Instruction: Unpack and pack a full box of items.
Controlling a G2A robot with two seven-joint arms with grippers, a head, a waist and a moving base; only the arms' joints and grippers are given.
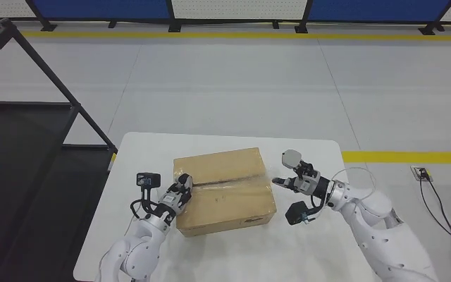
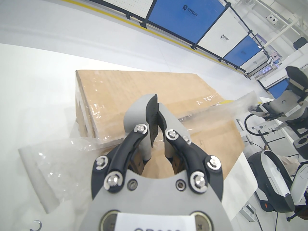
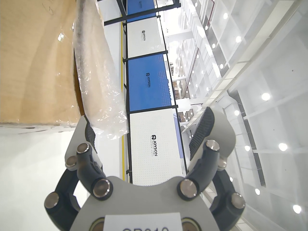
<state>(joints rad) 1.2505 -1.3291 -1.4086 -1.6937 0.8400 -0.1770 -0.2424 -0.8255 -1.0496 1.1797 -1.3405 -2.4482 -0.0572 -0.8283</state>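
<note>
A closed cardboard box (image 1: 222,169) lies in the middle of the white table (image 1: 144,151). Clear tape (image 1: 232,183) runs along its top seam. My left gripper (image 1: 184,185) is shut and rests over the box's left end (image 2: 144,85); its pads (image 2: 152,111) meet with nothing visible between them. At the box's right end, my right gripper (image 1: 285,169) stands wide open. A lifted strip of the tape (image 2: 223,109) stretches from the seam to it. In the right wrist view the crumpled strip (image 3: 96,78) clings to one finger (image 3: 87,131) beside the box (image 3: 31,61).
A loose piece of clear tape (image 2: 43,167) lies on the table beside the box's left end. A black metal frame (image 1: 70,113) stands off the table's left side. Bare table surface lies behind and in front of the box.
</note>
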